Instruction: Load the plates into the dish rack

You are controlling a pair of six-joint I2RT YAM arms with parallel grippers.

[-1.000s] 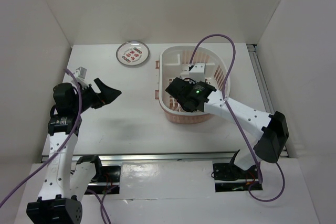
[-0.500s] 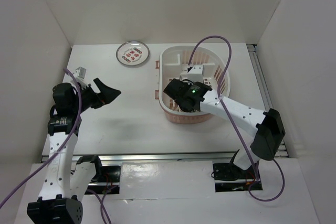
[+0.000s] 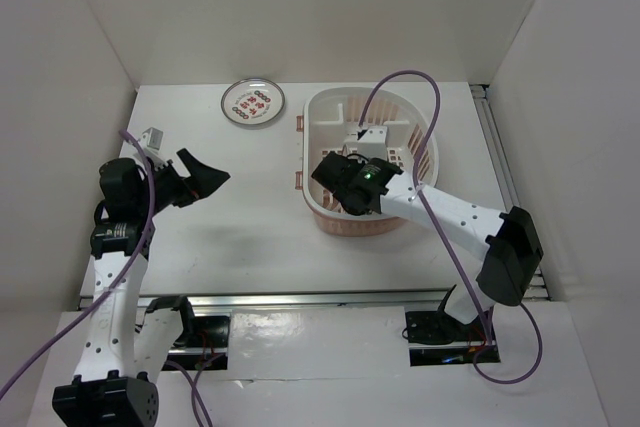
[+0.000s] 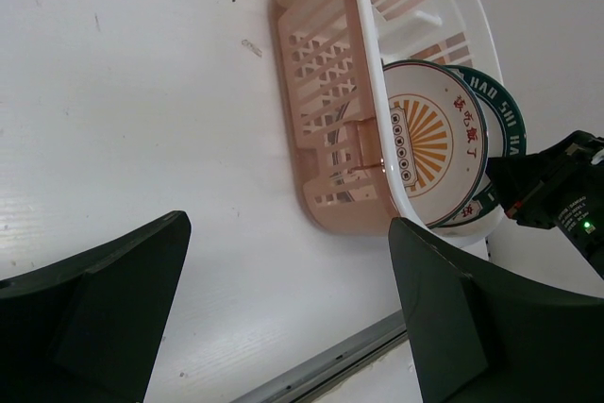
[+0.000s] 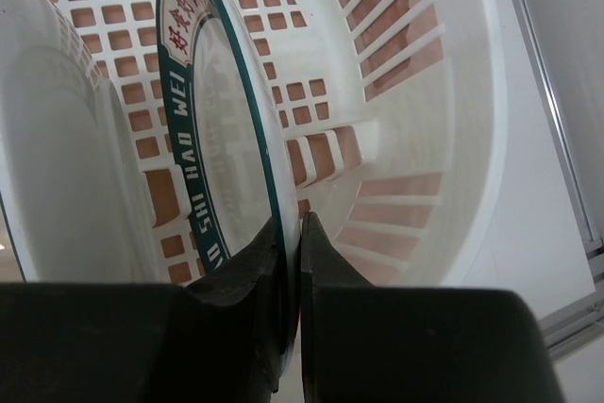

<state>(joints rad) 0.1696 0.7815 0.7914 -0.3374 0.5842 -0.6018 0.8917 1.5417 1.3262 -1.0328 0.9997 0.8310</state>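
Observation:
The dish rack (image 3: 428,143) is a pink-and-white oval basket at the back right of the table. My right gripper (image 3: 338,177) reaches into its near end. In the right wrist view this gripper (image 5: 294,226) is shut on the rim of the teal-rimmed plate (image 5: 222,129), which stands on edge inside the rack (image 5: 444,92). The orange sunburst plate (image 4: 429,139) stands on edge beside it, nearer the rack's wall. The red-character plate (image 3: 253,102) lies flat on the table, left of the rack. My left gripper (image 3: 205,179) is open and empty over the left of the table.
The table's metal front rail (image 3: 300,297) runs along the near edge. White walls close the back and both sides. A purple cable (image 3: 410,77) arcs over the rack. The left wrist view shows bare tabletop (image 4: 142,120) between my left gripper (image 4: 288,233) and the rack (image 4: 326,110).
My right wrist has moved slightly down inside the rack with the teal-rimmed plate still held. The left arm has not moved.

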